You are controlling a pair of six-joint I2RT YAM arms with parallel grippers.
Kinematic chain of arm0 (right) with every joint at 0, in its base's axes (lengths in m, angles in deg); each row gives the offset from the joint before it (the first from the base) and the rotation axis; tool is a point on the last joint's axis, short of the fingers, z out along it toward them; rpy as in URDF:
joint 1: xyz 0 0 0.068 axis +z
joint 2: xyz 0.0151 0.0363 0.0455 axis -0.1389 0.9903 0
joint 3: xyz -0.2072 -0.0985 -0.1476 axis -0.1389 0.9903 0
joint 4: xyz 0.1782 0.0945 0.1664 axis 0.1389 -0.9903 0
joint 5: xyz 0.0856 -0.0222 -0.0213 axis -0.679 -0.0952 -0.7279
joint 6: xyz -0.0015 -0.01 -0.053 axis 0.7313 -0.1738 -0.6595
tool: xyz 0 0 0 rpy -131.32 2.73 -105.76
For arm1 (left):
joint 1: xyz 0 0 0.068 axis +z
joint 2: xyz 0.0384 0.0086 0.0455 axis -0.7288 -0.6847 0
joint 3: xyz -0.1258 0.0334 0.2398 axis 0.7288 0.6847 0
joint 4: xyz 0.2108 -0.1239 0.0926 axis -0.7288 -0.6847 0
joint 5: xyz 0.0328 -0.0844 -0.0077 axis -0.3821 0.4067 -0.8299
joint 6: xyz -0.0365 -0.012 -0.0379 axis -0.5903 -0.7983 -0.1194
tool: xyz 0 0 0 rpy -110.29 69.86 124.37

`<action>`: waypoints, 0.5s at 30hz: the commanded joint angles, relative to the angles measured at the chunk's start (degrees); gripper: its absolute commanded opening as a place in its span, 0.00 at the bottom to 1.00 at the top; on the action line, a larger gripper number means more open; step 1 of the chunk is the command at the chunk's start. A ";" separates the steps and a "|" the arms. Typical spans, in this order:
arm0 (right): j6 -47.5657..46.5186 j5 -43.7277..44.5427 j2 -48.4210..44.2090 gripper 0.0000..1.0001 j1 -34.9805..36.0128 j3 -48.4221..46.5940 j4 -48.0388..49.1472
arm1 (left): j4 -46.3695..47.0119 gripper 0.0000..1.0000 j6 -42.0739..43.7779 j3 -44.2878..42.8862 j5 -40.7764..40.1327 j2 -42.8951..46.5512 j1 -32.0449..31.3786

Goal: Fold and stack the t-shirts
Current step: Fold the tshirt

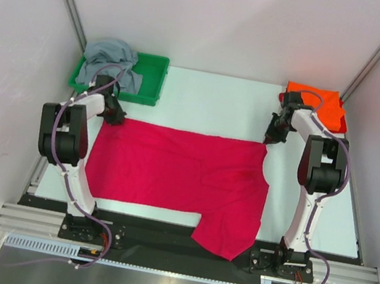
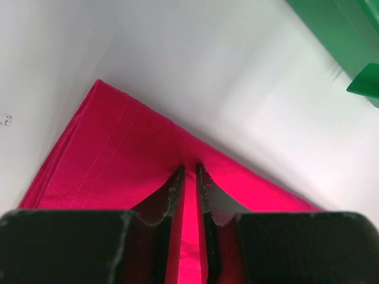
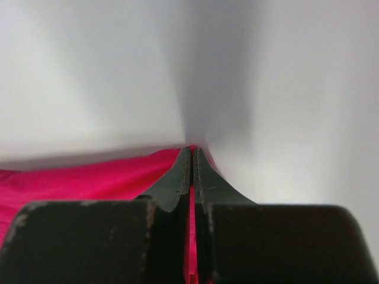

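The crimson-pink t-shirt [image 1: 178, 169] lies spread flat across the white table, one sleeve hanging over the near edge. My left gripper [image 1: 114, 115] is at its far left corner. In the left wrist view the narrow jaws [image 2: 190, 168] pinch a strip of the pink cloth [image 2: 118, 160]. At the shirt's far right corner, my right gripper [image 1: 270, 140] is shut, and the right wrist view shows its fingers [image 3: 192, 151] pressed together on a thin edge of the pink cloth [image 3: 89, 177]. The orange t-shirt [image 1: 322, 103] lies folded at the back right. The grey t-shirt [image 1: 112, 58] is crumpled in the tray.
A green plastic tray [image 1: 155, 70] stands at the back left, just behind the left gripper; its edge shows in the left wrist view [image 2: 337, 29]. White walls enclose the table on three sides. A black rail runs along the near edge.
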 commanded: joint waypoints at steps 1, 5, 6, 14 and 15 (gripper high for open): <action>0.08 4.94 -2.04 0.00 -1.31 -1.68 1.81 | 0.46 0.19 -0.51 3.60 -4.07 -0.58 0.84; -1.50 2.83 0.85 0.00 -1.39 -6.24 -0.73 | 2.04 0.21 -0.33 4.83 -4.24 1.44 1.10; -1.50 2.92 0.95 0.00 -1.31 -6.25 -1.08 | 1.96 0.21 -0.51 5.01 -4.59 1.79 1.19; -2.03 3.45 0.86 0.03 -1.83 -7.39 -1.00 | 3.10 0.30 -1.74 7.38 -4.33 7.59 2.68; -2.03 3.88 1.47 0.07 -1.83 -7.83 -1.61 | 3.80 0.31 -1.91 8.17 -4.42 8.55 2.59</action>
